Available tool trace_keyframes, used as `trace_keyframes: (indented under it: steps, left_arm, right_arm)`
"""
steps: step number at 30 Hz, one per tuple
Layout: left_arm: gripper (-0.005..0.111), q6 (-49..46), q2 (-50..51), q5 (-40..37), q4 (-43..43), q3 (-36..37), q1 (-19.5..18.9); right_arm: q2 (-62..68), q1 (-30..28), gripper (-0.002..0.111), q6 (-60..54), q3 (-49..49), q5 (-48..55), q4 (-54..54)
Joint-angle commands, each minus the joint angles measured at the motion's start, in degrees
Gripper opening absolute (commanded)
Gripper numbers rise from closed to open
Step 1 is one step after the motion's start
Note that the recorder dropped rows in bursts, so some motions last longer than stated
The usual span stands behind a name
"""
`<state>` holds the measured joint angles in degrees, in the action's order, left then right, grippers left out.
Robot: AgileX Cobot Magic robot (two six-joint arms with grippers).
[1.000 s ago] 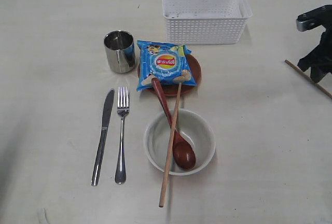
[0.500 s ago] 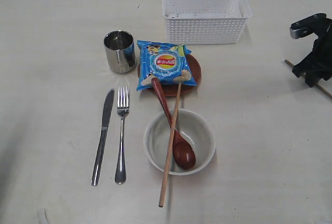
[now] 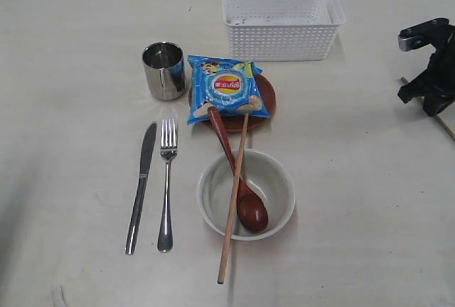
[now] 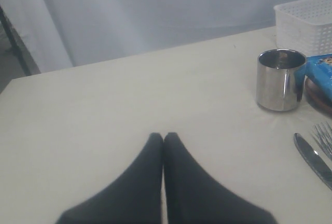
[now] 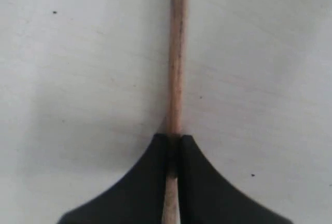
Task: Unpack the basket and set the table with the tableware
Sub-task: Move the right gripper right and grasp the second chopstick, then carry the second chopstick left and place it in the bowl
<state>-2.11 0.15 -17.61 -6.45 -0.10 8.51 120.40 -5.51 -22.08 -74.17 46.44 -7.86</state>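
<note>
The white basket (image 3: 279,17) stands at the back of the table (image 3: 71,51). On the table lie a steel cup (image 3: 163,71), knife (image 3: 141,186) and fork (image 3: 167,186). A brown plate (image 3: 267,98) carries a blue chips bag (image 3: 226,88). A wooden spoon (image 3: 238,182) and one chopstick (image 3: 233,200) rest in the white bowl (image 3: 280,176). At the far right, my right gripper (image 3: 431,102) is down on the second chopstick (image 5: 176,53), and the right gripper (image 5: 174,138) is shut on it. My left gripper (image 4: 163,137) is shut with nothing in it, well above bare table.
In the left wrist view the cup (image 4: 280,79), basket (image 4: 306,24), chips bag (image 4: 320,73), knife (image 4: 314,159) and fork (image 4: 326,133) show off to one side. A pale curtain hangs behind the table's far edge.
The right gripper shifted a little along the chopstick at the table's right and its jaws closed on it. Everything else stayed put.
</note>
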Motion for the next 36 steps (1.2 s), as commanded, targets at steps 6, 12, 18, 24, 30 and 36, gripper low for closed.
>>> trace_keyframes:
  steps: [6, 12, 18, 24, 30, 36]
  left_arm:
    - [0.0, 0.2, -0.15, 0.45, 0.7, 0.1, -0.31]
    - [0.0, 0.2, -0.15, 0.45, 0.7, 0.1, -0.31]
    - [0.0, 0.2, -0.15, 0.45, 0.7, 0.1, -0.31]
    - [0.0, 0.2, -0.15, 0.45, 0.7, 0.1, -0.31]
    - [0.0, 0.2, -0.15, 0.45, 0.7, 0.1, -0.31]
    - [0.0, 0.2, -0.15, 0.45, 0.7, 0.1, -0.31]
  right_arm:
    - [-5.6, -0.06, -0.001, 4.15, 0.93, 8.38, 14.84]
    - [-12.59, -0.06, -0.001, 6.26, 0.93, 15.94, 28.79]
    - [-20.64, 3.56, -0.001, 16.14, 3.32, 21.26, 33.59]
    - [-24.42, 17.24, -0.001, 25.79, 15.87, 15.61, 36.45]
    - [-24.2, 32.45, -0.001, 28.56, 19.27, -1.0, 45.7]
    - [-20.65, 37.03, -0.001, 32.6, 19.27, -5.22, 45.7]
